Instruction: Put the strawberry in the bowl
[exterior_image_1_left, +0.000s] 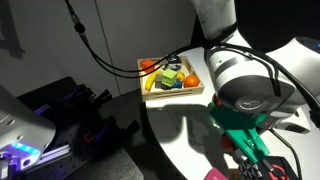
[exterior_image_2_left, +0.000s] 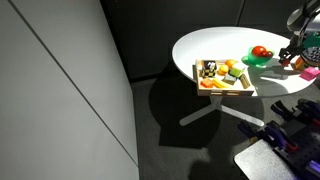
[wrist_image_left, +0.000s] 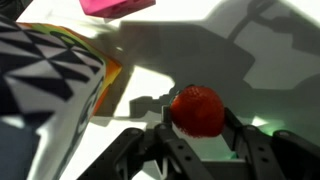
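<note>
Surroundings: square wooden tray (exterior_image_2_left: 225, 76) of coloured pieces on the round white tabletop (exterior_image_2_left: 200, 47); pink block (wrist_image_left: 115, 5) and black-and-white patterned object (wrist_image_left: 40, 80) close by the claw.
In the way: larger round red fruit (exterior_image_2_left: 260, 51) lying in the shallow bright green bowl (exterior_image_2_left: 250, 62), between tray and claw.
Strawberry: small glossy red toy strawberry (wrist_image_left: 197, 110), rounded, held over white tabletop, outside the bowl.
Claw (wrist_image_left: 199, 122): closed on the strawberry, black fingers (wrist_image_left: 245, 140) pressed against either side.
</note>
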